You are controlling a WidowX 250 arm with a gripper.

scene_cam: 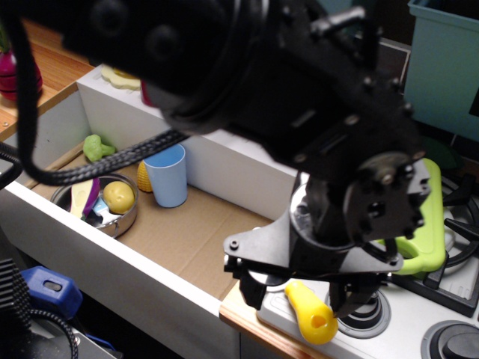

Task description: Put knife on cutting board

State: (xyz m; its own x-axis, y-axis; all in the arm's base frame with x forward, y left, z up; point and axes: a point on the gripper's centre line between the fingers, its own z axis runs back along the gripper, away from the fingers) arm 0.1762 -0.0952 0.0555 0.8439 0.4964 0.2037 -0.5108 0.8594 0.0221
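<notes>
The knife [307, 311] shows as a chunky yellow handle with a small hole, lying on the stove's front panel at the lower middle; its blade is hidden under the arm. My gripper [299, 293] hangs low over it, open, with one dark finger [253, 288] left of the handle and one finger [343, 299] right of it. The lime-green cutting board [418, 241] lies on the stove behind my arm, mostly hidden by it.
A sink well at left holds a blue cup [168, 173], a corn cob [144, 179] and a metal bowl [120, 221] with a round yellow fruit [118, 196]. Stove knobs [368, 311] sit beside the knife. A teal bin [446, 67] stands at back right.
</notes>
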